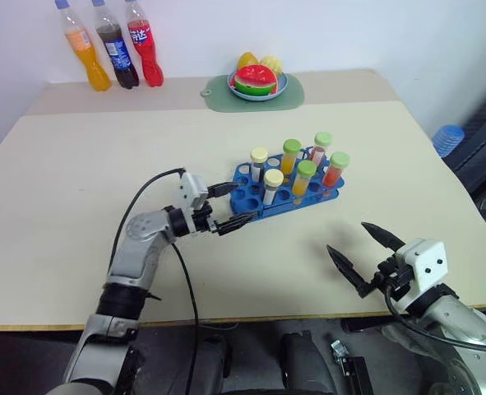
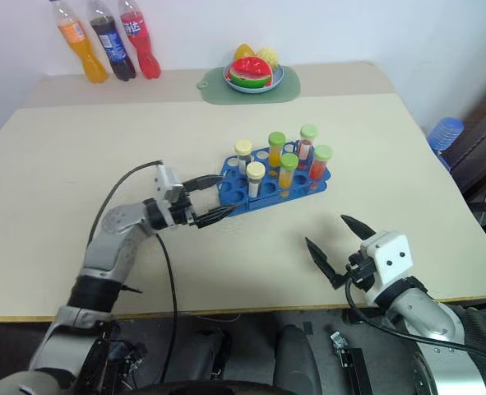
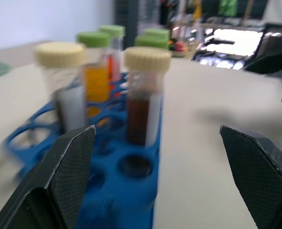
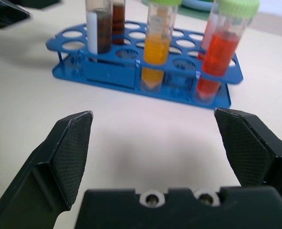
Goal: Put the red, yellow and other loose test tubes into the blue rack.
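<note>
blue rack (image 1: 285,191) mid-table, upright | six test tubes (image 1: 306,178) standing in its holes: two cream caps, four green | left gripper (image 1: 228,206) empty, jaws spread, tips just beside rack's near-left end | right gripper (image 1: 366,253) empty, jaws spread, well apart from rack near table's front edge

The bench (image 1: 78,189) has a pale cream top. The blue rack (image 1: 259,200) stands on it a little right of the middle, set at a slant, with six capped test tubes upright in its holes. At the far edge, in the middle, lies a green mat (image 1: 288,96) carrying a plate (image 1: 282,85) of fruit. At the far left corner three soda bottles (image 1: 111,45) stand upright in a close row against the wall: orange, dark and red. The near half of the top is bare.
</note>
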